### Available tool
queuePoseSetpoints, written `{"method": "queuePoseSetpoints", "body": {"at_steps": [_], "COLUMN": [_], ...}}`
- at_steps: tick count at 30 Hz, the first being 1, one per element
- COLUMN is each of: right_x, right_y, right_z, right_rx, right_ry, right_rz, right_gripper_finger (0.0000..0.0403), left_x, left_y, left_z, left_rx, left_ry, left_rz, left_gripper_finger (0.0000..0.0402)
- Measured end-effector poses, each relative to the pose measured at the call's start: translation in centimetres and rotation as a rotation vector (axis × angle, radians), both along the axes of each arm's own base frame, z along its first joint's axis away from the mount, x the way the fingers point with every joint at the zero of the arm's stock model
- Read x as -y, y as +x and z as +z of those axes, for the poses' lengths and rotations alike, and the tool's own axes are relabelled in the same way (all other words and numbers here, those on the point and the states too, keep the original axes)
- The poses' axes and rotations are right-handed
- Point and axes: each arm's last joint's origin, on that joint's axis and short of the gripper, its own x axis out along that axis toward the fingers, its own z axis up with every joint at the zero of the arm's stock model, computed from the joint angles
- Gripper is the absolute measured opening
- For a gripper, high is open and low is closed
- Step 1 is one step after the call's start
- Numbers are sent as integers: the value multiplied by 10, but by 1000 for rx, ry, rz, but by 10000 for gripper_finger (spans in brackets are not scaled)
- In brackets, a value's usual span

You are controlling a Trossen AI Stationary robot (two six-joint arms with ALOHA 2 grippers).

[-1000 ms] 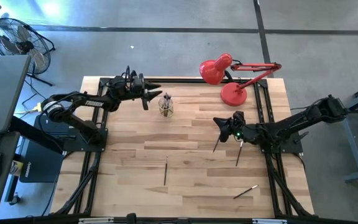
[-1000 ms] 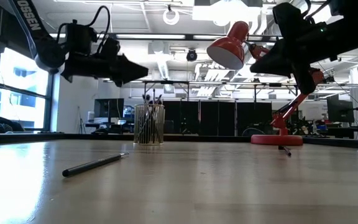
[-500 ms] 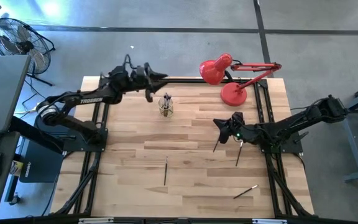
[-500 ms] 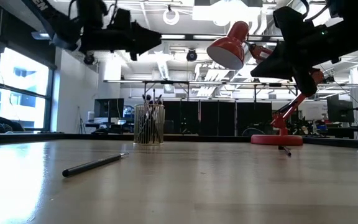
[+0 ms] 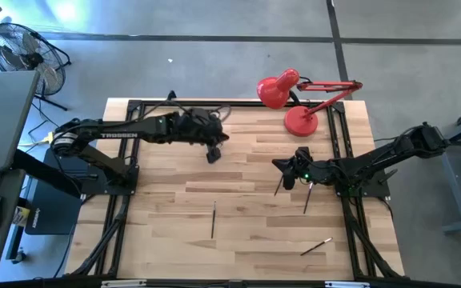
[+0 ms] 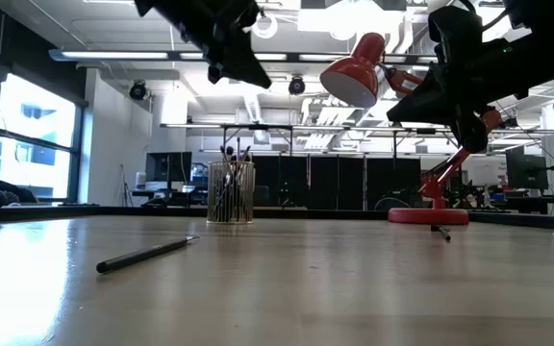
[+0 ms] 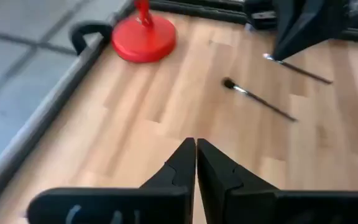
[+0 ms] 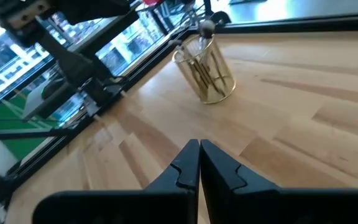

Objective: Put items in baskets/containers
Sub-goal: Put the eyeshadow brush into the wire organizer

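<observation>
A clear cup [image 6: 231, 192] holding several dark sticks stands near the table's far edge; it also shows in the right wrist view [image 8: 207, 74], while my left arm hides it in the high view. My left gripper [image 5: 214, 153] hangs high above the cup [image 6: 246, 65], shut and empty [image 7: 196, 155], slanting down. My right gripper [image 5: 282, 166] hovers right of centre, shut and empty [image 8: 199, 155]. Loose sticks lie flat on the table: two under the right arm [image 5: 278, 186] [image 5: 308, 198], one at mid-table [image 5: 213, 220] and one near the front right [image 5: 316, 246].
A red desk lamp [image 5: 278, 90] stands at the far right on its round base [image 5: 301, 122], close behind the right gripper. A black frame [image 5: 238, 102] runs along the table's far edge and sides. Bare wood lies at the near left [image 5: 166, 240].
My left gripper has risen from beside the cup's left and swung toward the table's right and near edges, ending above the cup. It has tipped from level to slanting down, and its fingers have shut on nothing. The sticks and the cup have stayed in place.
</observation>
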Motion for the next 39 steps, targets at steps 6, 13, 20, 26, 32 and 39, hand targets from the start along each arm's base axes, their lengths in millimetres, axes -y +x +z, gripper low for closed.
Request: {"method": "queuePoseSetpoints", "body": {"at_steps": [6, 13, 20, 26, 32, 39], "right_x": [0, 0, 0, -5, -14, -14], "right_y": [0, 0, 1, 4, 22, 64], "right_z": [0, 1, 4, 14, 43, 73], "right_rx": [3, 8, 43, 128, 22, -317], "right_ry": [3, 4, 12, 55, 10, 139], "right_rz": [6, 6, 8, 50, -8, -42], "right_gripper_finger": [9, 11, 12, 3, 1, 1], "left_x": [22, 51, 65, 59, 43, 25], "left_y": [0, -20, -31, -40, -71, -112], "left_z": [-15, -35, -41, -68, -97, -106], "left_rx": [-165, -432, -583, -589, -603, -600], "left_ry": [-235, -419, -360, -350, -360, -342], "left_rz": [154, 312, 230, 91, 101, 85], "left_gripper_finger": [3, 1, 1, 0, 0, 0]}}
